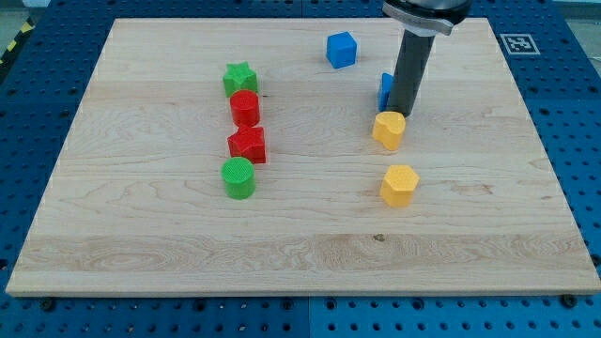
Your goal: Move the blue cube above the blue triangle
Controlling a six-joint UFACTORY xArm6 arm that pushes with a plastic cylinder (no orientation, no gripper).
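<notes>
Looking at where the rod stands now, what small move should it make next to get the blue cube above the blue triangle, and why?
Probably my tip should first slide toward the view's top and left, round behind the blue cube. It now stands beside the half-hidden blue triangle, just above a yellow block. The cube lies up-left of the triangle, so a push rightward is needed.

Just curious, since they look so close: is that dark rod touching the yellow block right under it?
Cannot tell. In the camera view my tip meets the upper yellow block with no visible gap, but it may merely stand behind it.
</notes>
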